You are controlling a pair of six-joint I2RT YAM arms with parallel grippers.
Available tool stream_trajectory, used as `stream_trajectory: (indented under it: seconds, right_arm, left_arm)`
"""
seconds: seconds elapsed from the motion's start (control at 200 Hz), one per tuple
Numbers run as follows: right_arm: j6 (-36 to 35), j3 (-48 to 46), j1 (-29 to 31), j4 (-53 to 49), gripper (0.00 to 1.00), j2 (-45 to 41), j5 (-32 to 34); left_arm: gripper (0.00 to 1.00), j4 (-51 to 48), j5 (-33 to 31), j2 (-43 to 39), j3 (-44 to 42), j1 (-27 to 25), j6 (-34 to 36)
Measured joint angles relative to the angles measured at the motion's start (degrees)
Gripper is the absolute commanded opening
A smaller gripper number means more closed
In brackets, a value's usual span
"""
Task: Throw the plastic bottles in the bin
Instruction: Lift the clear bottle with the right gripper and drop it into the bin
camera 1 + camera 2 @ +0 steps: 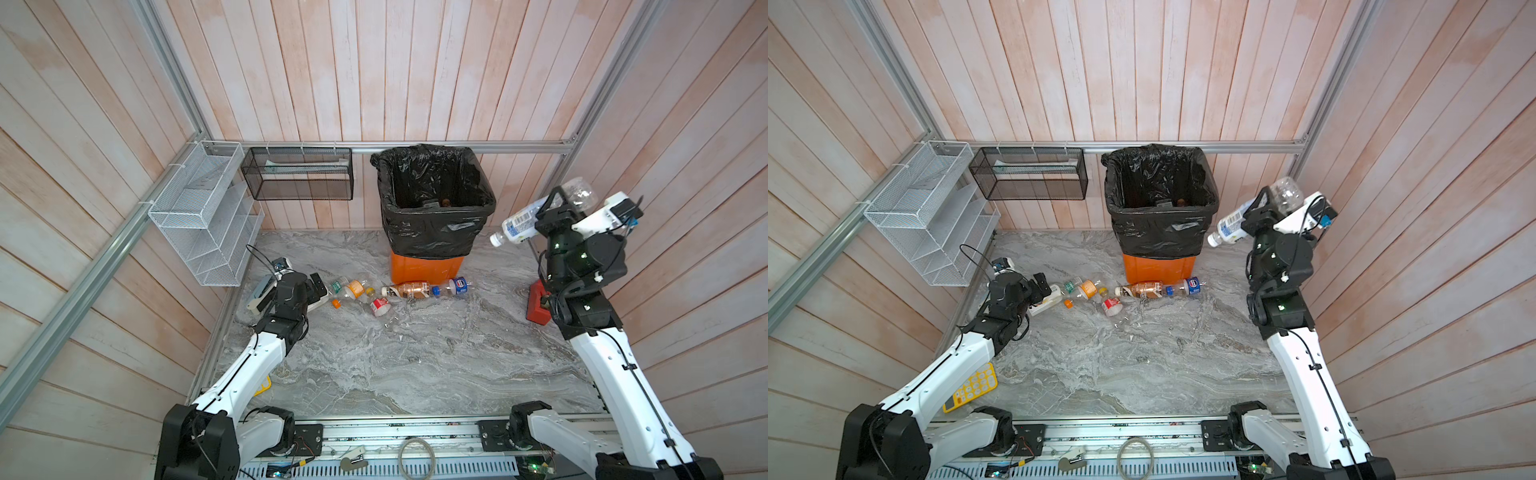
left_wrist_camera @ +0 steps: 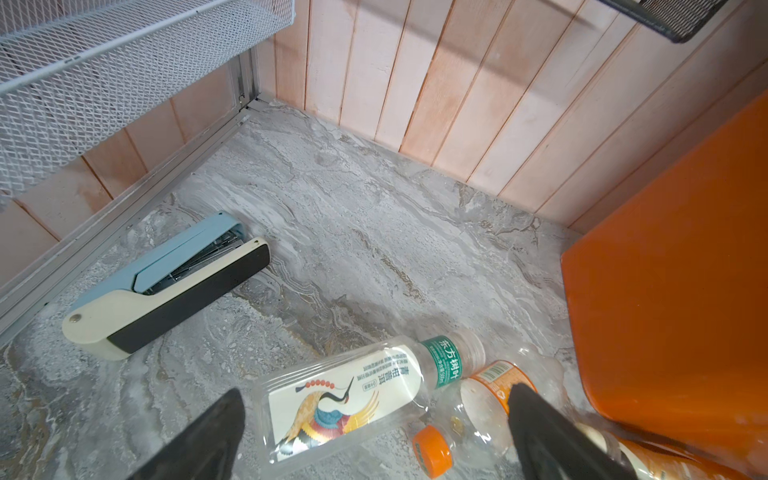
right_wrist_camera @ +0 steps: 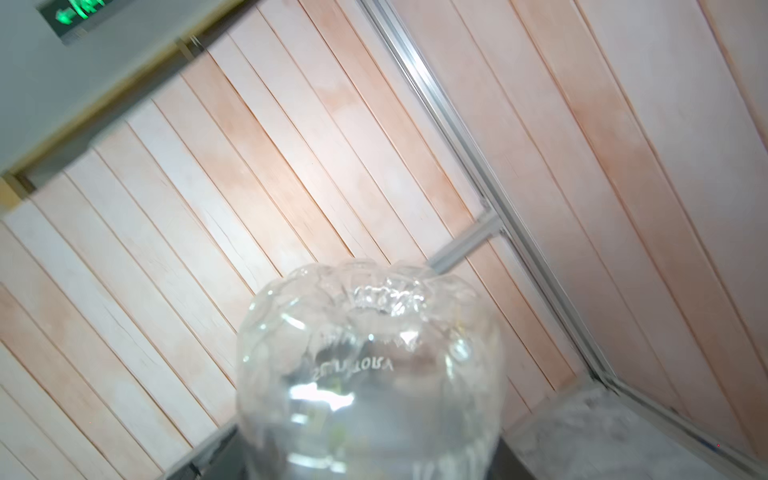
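Boxing in the left, far and right sides, pale wood-plank walls [image 1: 415,62] leave only the near edge open. The table [image 1: 395,365], smooth grey marbled stone, lies bare across its near and middle stretch, giving both arms wide room.

The bin [image 1: 426,268], a tall square orange plastic tub with a glossy, crinkled black bag folded over its rim, stands against the far wall, right of centre. A white mesh rack [image 1: 199,216] hangs on the left wall and a black mesh basket [image 1: 299,174] on the far wall, both above the tabletop.

The right gripper [image 1: 555,205] hangs at rim height just right of the bin, its fingers clamped on the held bottle [image 1: 519,222], clear dimpled plastic with a white label, tilted cap-down toward the bin but apart from it.

The left gripper [image 2: 376,395] sits low at the far left, fingers wide apart, straddling the bird-label bottle [image 2: 340,399], a flattened clear one at the left end of the row of bottles [image 1: 411,290] lying just in front of the bin's base.

A blue and cream stapler [image 2: 166,286] lies beside the left wall.
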Motion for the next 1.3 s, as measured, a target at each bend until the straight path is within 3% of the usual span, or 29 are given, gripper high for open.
stream_trajectory:
  seconds: [0.16,0.33,0.38,0.44,0.52,0.575,0.955,1.3]
  right_arm:
    - [-0.37,21.18,-0.26,3.63,0.54,16.61,-9.9]
    - [-1.03,76.08,-0.26,-17.16,0.86,54.1,-26.43]
    - [-0.61,83.67,-0.28,-22.03,0.9,61.29,-28.92]
    - [-0.72,78.49,-0.37,-25.62,0.95,61.94,-30.64]
    - [-0.74,58.69,-0.46,-24.15,0.99,55.01,-31.17]
    - [-1.84,50.16,-0.68,-22.51,1.0,50.73,-30.03]
    - [-4.24,44.81,-3.17,-16.79,1.0,28.98,-27.39]
    - [-1.05,19.06,-10.47,-13.73,1.0,23.71,-27.85]
  left_arm:
    - [1.0,-2.36,0.07,2.1,0.92,0.0,1.14]
    - [1.0,-6.49,0.39,6.56,5.07,0.04,2.89]
    - [1.0,-7.32,0.52,7.17,5.95,0.07,3.23]
    - [1.0,-8.02,0.57,7.21,6.34,0.11,3.52]
    - [1.0,-8.63,0.52,7.06,6.38,0.11,4.09]
    - [1.0,-9.16,0.5,7.06,6.4,0.11,4.37]
    - [1.0,-10.01,-0.11,8.85,8.9,0.55,10.64]
    - [1.0,-14.03,3.34,20.28,14.73,1.4,24.13]
